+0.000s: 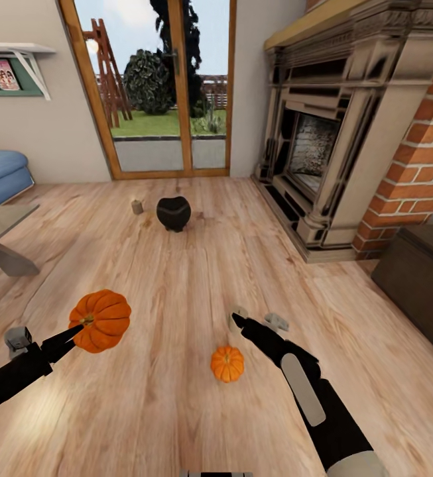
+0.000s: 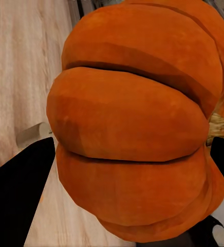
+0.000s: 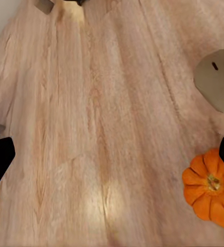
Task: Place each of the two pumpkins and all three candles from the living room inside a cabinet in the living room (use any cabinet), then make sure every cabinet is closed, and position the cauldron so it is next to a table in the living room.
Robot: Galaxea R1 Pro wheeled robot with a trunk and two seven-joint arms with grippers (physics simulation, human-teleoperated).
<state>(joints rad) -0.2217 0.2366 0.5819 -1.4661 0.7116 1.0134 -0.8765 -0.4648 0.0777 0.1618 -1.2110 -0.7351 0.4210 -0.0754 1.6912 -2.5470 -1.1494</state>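
My left gripper point(image 1: 77, 329) is shut on a bright orange pumpkin point(image 1: 101, 320) and holds it above the floor. In the left wrist view that pumpkin point(image 2: 132, 123) bulges between the black fingers point(image 2: 14, 195). A second, smaller pumpkin point(image 1: 227, 364) lies on the planks just left of my right gripper point(image 1: 240, 323), which is open and holds nothing. Beside this gripper's tip stands one beige candle point(image 1: 237, 313) point(image 1: 277, 322). The right wrist view shows one candle point(image 3: 217, 77) and the floor pumpkin point(image 3: 212, 190). Farther off, the black cauldron point(image 1: 174, 212) stands with a second candle point(image 1: 137, 207) at its left.
The grey table point(image 1: 0, 225) juts in at the left, with the blue sofa point(image 1: 0, 173) behind it. The dark cabinet point(image 1: 422, 278) stands at the right beside the brick fireplace point(image 1: 335, 146). Glass doors point(image 1: 156, 93) close off the far wall.
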